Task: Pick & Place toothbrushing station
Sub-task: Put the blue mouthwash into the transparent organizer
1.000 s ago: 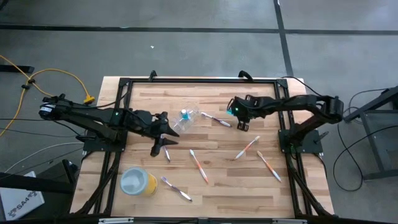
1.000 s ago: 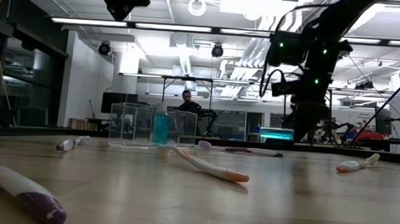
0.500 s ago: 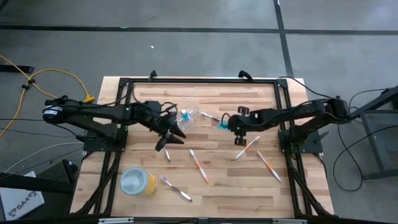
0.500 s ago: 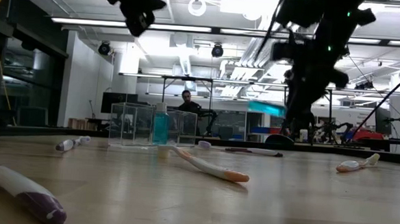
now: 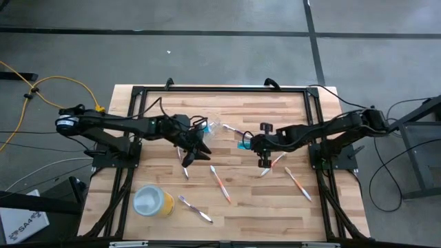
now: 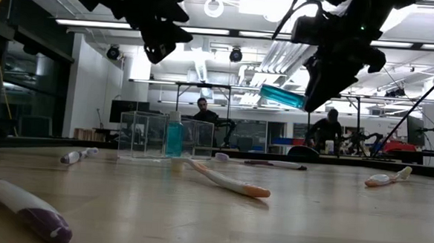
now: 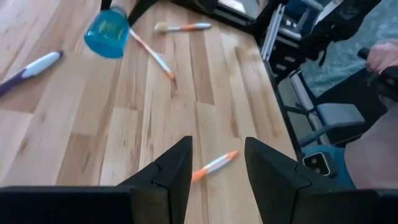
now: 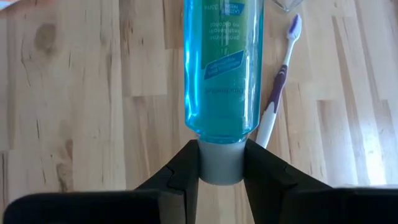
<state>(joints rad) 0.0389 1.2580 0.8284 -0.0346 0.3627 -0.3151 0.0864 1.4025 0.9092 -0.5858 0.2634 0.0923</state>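
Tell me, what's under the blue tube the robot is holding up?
Under the blue tube, held by its gray cap in the right gripper, lies bare wooden table. A purple-and-white toothbrush lies beside it. The wood directly behind the tube is covered.

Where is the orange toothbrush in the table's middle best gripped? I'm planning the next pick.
Mid-handle, coming straight down from above with the fingers across its length: the orange toothbrush lies flat and slim on the table, with bare wood on both sides.
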